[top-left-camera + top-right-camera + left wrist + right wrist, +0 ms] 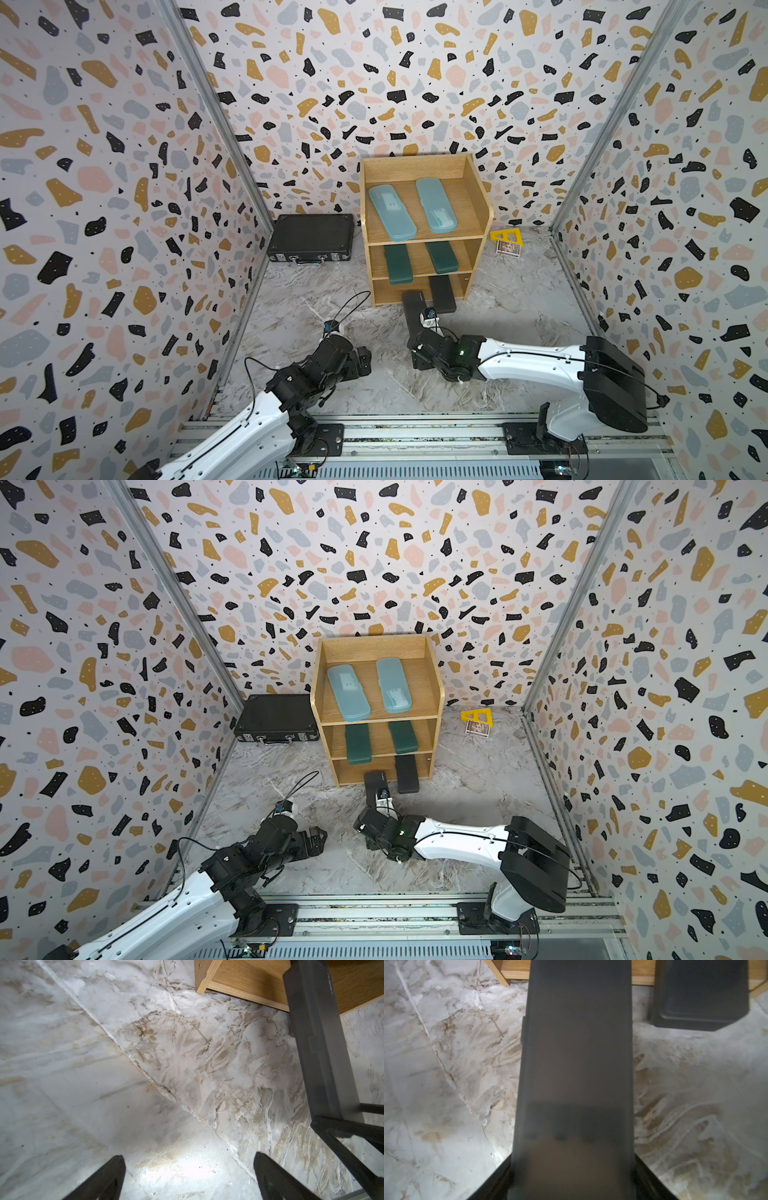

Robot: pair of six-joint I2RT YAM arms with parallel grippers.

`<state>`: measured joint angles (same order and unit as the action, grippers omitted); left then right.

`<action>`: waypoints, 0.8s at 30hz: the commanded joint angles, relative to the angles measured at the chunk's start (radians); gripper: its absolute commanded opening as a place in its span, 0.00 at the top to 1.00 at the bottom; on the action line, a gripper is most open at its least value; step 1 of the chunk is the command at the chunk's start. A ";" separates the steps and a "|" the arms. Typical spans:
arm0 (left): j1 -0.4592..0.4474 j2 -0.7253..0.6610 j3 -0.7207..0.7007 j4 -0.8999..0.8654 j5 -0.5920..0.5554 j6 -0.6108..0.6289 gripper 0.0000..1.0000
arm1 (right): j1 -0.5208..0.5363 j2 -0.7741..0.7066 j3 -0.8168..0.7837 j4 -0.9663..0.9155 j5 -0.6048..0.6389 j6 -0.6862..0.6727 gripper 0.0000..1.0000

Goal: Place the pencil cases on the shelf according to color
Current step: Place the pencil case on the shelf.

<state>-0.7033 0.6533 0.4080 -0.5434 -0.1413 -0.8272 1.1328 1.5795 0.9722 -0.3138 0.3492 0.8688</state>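
While the right fingers (652,1186) are pinching the near end of the loose black case (413,307), I am reading this as the last placement. Its far end is sitting at the front lip of the bottom tier of the shelf (478,199), and most of its length is lying out over the counter (519,316). I am judging that the push wants to be straight and low, along the case's own long axis, so that the nose is sliding onto the board rather than catching the lip. The other black case (441,295) is sitting just beside it on the same tier and overhanging the front. That is leaving little side room, so I would be watching that gap in the right wrist view. I would be holding the release until enough of the case is resting on the board that it cannot tip out. The left fingers (108,1178) are spread wide and holding nothing, hovering over bare counter near the shelf's front corner, clear of the path.

Above, the two light-blue cases (392,212) are lying on the top tier and the two green cases (397,264) on the middle one. The counter is wearing a creased marble-print sheet. Speckled terrazzo-print walls are closing in three sides. A black briefcase (311,237) is lying left of the shelf, and a yellow ruler (505,235) to its right.
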 commanded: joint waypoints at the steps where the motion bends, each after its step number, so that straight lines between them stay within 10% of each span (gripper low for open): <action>1: -0.004 0.017 0.035 0.045 -0.031 0.005 0.00 | -0.040 0.055 0.081 0.036 -0.038 -0.070 0.82; 24: 0.014 0.034 0.040 0.076 -0.086 0.028 0.00 | -0.194 0.370 0.372 0.043 -0.065 -0.136 0.75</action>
<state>-0.6964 0.6941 0.4198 -0.4927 -0.1997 -0.8211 0.9478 1.9511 1.3048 -0.2638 0.2760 0.7452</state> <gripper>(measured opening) 0.993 0.711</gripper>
